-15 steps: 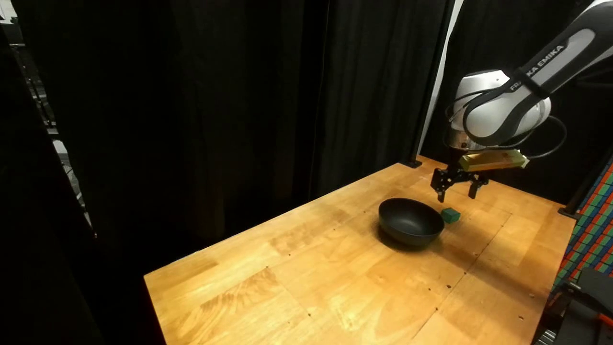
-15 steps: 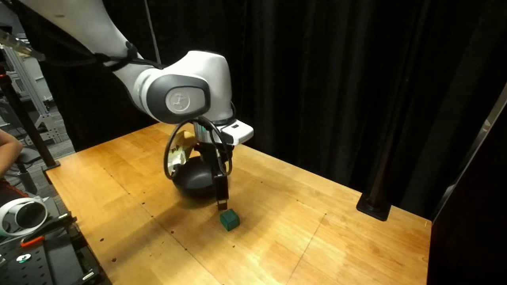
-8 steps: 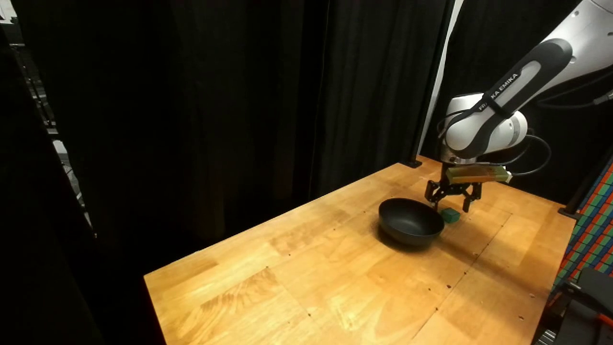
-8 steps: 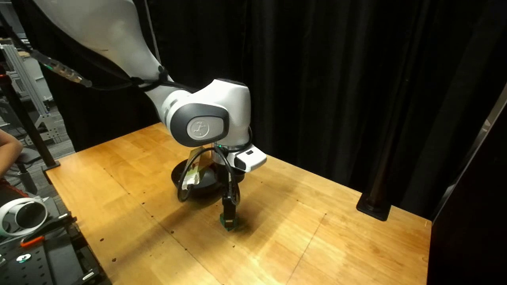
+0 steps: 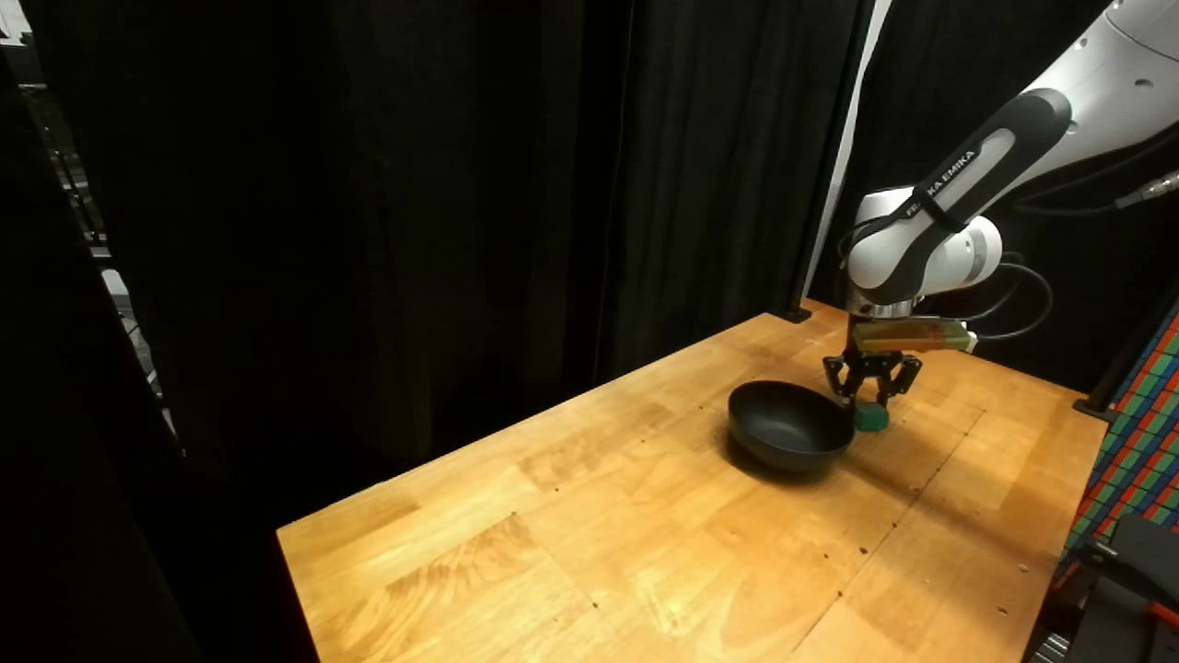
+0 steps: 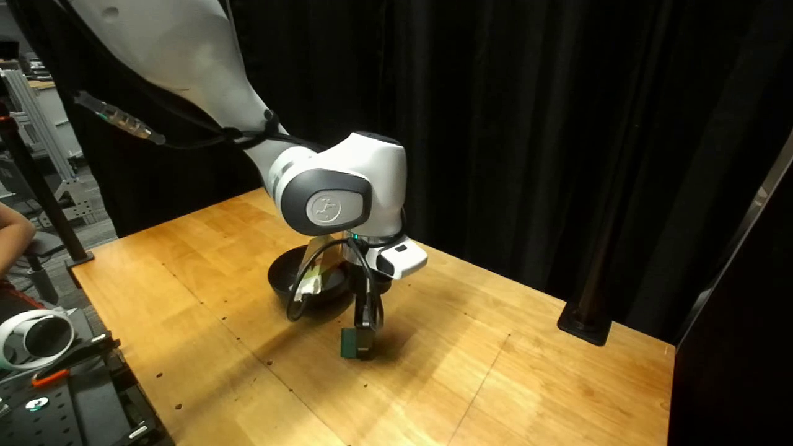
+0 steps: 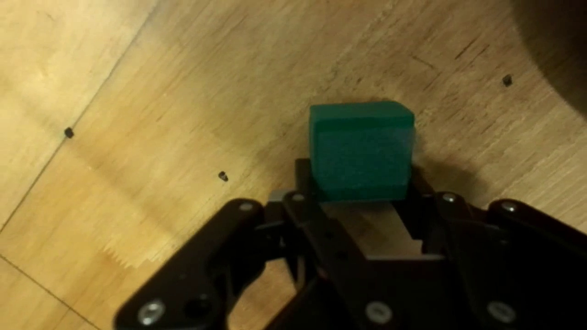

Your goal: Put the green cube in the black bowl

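I am gripping the green cube [image 7: 362, 156] with my hand [image 7: 362, 181], my two fingers [image 7: 302, 176] pressing against opposite sides of it. I am holding it down at the wooden table [image 5: 636, 525], though I am not seeing whether its underside is touching the table. In both exterior views the cube is appearing outside the black bowl [image 5: 788, 429], which is standing upright close by. In an exterior view, a yellowish box [image 6: 321, 263] above my fingers is covering part of the bowl. Dark curtains [image 5: 461, 230] are hanging behind the table, and someone's bare elbow [image 6: 15, 235] is showing.
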